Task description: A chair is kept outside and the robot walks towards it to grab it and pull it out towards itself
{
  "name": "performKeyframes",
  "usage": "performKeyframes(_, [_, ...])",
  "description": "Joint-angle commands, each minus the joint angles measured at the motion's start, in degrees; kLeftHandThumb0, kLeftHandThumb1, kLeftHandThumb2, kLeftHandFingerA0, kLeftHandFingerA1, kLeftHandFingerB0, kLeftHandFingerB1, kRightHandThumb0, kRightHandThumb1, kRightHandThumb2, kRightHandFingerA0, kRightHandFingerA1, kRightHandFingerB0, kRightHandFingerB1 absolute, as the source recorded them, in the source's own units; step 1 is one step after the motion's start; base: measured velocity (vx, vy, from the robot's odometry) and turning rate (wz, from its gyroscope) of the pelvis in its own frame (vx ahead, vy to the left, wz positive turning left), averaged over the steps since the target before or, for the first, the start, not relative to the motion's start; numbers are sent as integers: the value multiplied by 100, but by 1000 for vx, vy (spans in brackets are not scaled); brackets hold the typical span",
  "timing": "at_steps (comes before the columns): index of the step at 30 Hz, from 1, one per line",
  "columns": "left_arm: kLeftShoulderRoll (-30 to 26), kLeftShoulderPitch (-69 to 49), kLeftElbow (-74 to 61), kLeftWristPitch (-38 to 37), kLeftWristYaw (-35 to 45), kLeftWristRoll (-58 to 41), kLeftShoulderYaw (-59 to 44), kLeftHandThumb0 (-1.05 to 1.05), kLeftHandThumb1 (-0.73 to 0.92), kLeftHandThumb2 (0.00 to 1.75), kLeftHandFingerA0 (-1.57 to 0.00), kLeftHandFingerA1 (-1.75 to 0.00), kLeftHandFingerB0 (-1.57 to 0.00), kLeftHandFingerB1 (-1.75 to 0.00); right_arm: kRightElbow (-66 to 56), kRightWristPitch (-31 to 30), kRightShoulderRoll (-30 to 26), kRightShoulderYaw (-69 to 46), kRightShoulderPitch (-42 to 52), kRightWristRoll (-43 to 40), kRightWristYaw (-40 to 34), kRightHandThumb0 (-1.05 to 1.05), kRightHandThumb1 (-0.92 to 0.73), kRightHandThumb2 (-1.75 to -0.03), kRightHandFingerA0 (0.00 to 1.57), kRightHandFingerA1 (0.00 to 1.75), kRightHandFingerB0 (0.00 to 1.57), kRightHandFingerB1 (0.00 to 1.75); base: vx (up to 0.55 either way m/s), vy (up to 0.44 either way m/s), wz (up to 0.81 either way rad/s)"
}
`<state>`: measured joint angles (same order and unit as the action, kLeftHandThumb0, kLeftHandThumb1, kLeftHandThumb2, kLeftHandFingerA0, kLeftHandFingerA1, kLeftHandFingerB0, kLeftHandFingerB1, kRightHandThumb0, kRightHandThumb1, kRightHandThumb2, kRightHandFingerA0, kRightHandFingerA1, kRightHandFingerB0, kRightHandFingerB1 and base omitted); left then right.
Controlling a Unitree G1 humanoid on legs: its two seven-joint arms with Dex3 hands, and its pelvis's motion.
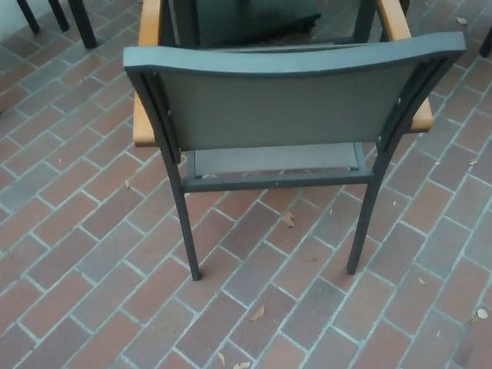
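chair (pixel 288 108) stands back-first on brick paving (pixel 84 254).

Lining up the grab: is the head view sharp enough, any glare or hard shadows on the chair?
Head view: soft, even daylight, no glare or hard shadows; slightly soft but the chair back's top rail reads clearly; the dark table beyond is murky.

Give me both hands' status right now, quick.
Left hand: not in view, so its state cannot be told.
Right hand: not in view either.
The chair shows, on the brick paving.
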<state>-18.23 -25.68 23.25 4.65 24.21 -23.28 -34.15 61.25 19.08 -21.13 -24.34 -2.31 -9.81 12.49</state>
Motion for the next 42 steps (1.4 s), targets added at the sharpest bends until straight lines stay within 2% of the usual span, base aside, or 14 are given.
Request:
performKeyframes(1, [-141,-8,31,74,85,-70,-45,-71,44,55,-28,-76,-30,-52,61,14,-83,-85,-37,-156,-1,-59,-37,-78,1,34,1,31,305,-104,-5])
performKeyframes(2, [-153,20,46,85,128,-104,-52,-68,34,78,-31,-71,-28,-57,97,-3,-98,-110,-59,-171,-13,-60,-37,-77,2,38,2,31,287,-51,-8])
performKeyframes(5, [-182,123,159,92,201,-148,-58,-67,33,78,-33,-72,-27,-57,55,-33,-85,-132,-46,-187,-33,-58,-36,-76,1,40,0,33,292,-21,-13])
performKeyframes(6, [-186,99,119,82,180,-114,-44,-69,46,54,-32,-76,-30,-51,37,-29,-77,-123,-39,-180,-33,-63,-37,-77,3,38,3,32,325,79,-13])
performKeyframes(7, [-189,59,58,67,148,-66,-27,-69,46,54,-32,-76,-30,-51,20,-21,-70,-109,-33,-169,-30,-63,-37,-77,3,38,3,32,353,102,-14])
performKeyframes(8, [-178,90,49,84,243,-152,-40,-64,34,77,-29,-71,-24,-56,58,5,-60,-113,-36,-175,-33,-64,-38,-77,4,36,4,32,457,139,-16])
performKeyframes(23, [-154,79,131,-154,235,25,56,-66,35,78,-30,-70,-26,-57,128,44,-71,-72,-86,-173,-46,-63,-37,-77,4,35,4,34,386,52,3])
performKeyframes(24, [-159,88,206,-206,271,23,46,-66,46,55,-28,-74,-28,-52,134,44,-74,-56,-83,-157,-63,-63,-37,-76,4,37,4,34,280,-144,35])
performKeyframes(25, [-161,91,228,-221,282,22,44,-66,46,55,-28,-74,-28,-52,136,45,-75,-51,-82,-154,-67,-63,-37,-76,4,37,4,34,341,-179,13])
performKeyframes(26, [-170,90,273,-309,321,51,63,-65,36,78,-28,-69,-24,-56,160,24,-90,-67,-71,-189,-10,-62,-36,-76,4,35,4,34,259,-250,60])
performKeyframes(31, [-192,65,303,-470,336,164,141,-65,37,80,-33,-71,-25,-57,144,6,-143,-30,-29,-169,57,-60,-37,-78,2,30,1,29,221,-195,-5])
performKeyframes(32, [-217,36,288,-598,325,292,216,-65,37,80,-33,-71,-25,-57,109,-10,-189,22,10,-118,105,-60,-37,-78,2,30,1,29,130,-30,-10])
performKeyframes(33, [-244,39,318,-659,323,351,257,-66,49,55,-35,-73,-29,-50,114,12,-217,55,25,-90,127,-60,-38,-79,2,30,1,27,123,-1,-14])
performKeyframes(42, [-359,-79,-29,-877,143,750,587,-67,53,56,-40,-68,-33,-47,150,41,-324,320,-10,55,68,-58,-35,-75,2,38,1,32,103,135,-3])
